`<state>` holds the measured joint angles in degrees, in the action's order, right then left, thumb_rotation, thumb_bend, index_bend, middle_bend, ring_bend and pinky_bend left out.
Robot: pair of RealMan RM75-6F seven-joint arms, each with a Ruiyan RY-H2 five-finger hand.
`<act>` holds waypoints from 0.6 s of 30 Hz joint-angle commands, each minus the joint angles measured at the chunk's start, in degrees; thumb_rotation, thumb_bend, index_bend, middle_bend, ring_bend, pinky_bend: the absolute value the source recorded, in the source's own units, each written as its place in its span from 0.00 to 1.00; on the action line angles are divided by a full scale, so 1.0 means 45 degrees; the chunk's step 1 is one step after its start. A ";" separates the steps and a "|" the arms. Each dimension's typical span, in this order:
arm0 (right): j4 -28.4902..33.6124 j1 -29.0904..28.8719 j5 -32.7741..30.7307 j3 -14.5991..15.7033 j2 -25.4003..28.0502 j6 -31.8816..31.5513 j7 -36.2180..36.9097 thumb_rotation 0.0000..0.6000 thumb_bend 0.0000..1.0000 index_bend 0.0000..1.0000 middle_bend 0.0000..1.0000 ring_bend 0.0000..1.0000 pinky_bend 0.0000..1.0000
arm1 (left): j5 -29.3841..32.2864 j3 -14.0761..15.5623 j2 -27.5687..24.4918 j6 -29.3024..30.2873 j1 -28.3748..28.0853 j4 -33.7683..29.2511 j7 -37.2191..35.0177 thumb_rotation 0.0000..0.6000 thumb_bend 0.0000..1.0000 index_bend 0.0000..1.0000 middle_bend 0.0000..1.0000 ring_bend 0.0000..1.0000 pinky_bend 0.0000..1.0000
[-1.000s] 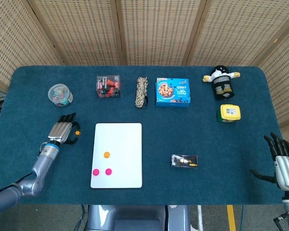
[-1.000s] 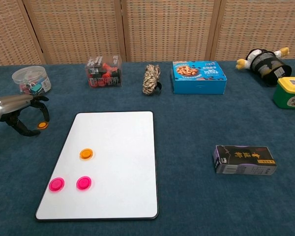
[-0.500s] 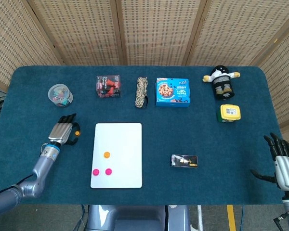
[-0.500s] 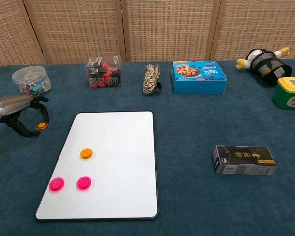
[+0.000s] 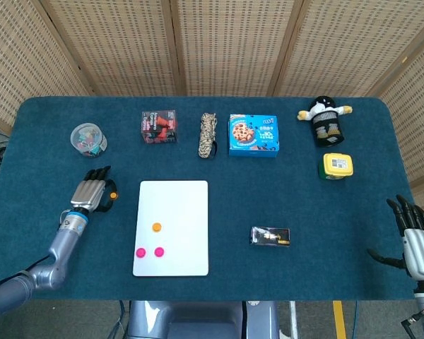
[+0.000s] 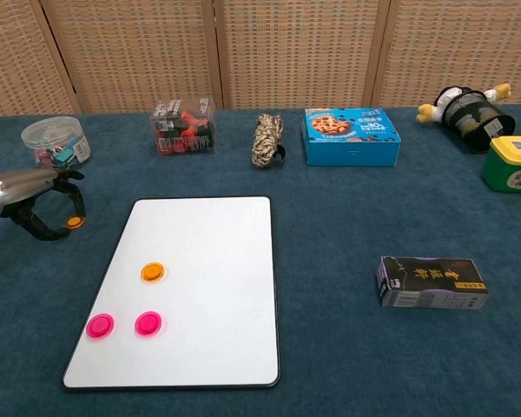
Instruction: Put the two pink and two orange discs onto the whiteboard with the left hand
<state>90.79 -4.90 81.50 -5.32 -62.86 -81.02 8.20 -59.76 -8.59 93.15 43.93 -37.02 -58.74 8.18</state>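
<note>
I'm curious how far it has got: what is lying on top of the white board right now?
On the whiteboard lie one orange disc and two pink discs. Nothing hides any part of it. A second orange disc is off it, in the left hand.

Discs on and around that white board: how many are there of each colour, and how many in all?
Pink discs: 2, first and second, both lying on the whiteboard.
Orange discs: 2, one on the whiteboard, the other off it, between the fingers of the left hand.
Total: 4 discs, 3 on the board.
</note>
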 commanded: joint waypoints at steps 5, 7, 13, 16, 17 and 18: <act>0.0014 -0.0001 0.0004 0.0001 -0.0001 -0.0001 0.0006 1.00 0.03 0.00 0.00 0.00 0.00 | -0.0151 -0.0049 0.0180 0.0183 0.0011 0.0121 -0.0092 1.00 0.42 0.74 0.00 0.00 0.00; 0.0015 -0.0005 0.0012 0.0003 -0.0002 0.0002 0.0004 1.00 0.03 0.00 0.00 0.00 0.00 | -0.0212 -0.0080 0.0243 0.0325 0.0035 0.0167 -0.0129 1.00 0.42 0.77 0.00 0.00 0.00; 0.0023 -0.0025 0.0024 0.0006 0.0002 0.0034 0.0037 1.00 0.03 0.00 0.00 0.00 0.00 | -0.0484 -0.0164 0.0396 0.0840 0.0150 0.0304 -0.0281 1.00 0.43 0.81 0.00 0.00 0.00; 0.0025 -0.0034 0.0031 0.0010 0.0007 0.0048 0.0033 1.00 0.03 0.00 0.00 0.00 0.00 | -0.0556 -0.0210 0.0376 0.0949 0.0181 0.0271 -0.0345 1.00 0.43 0.81 0.00 0.00 0.00; 0.0027 -0.0037 0.0030 0.0010 0.0006 0.0052 0.0035 1.00 0.03 0.00 0.00 0.00 0.00 | -0.0585 -0.0224 0.0346 0.0985 0.0190 0.0221 -0.0366 1.00 0.43 0.81 0.00 0.00 0.00; 0.0033 -0.0039 0.0027 0.0009 0.0009 0.0057 0.0042 1.00 0.03 0.00 0.00 0.00 0.00 | -0.0642 -0.0238 0.0293 0.1056 0.0208 0.0112 -0.0392 1.00 0.43 0.81 0.00 0.00 0.00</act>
<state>90.93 -5.08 81.62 -5.28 -62.82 -80.77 8.38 -62.41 -9.57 94.68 48.39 -36.16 -57.86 6.55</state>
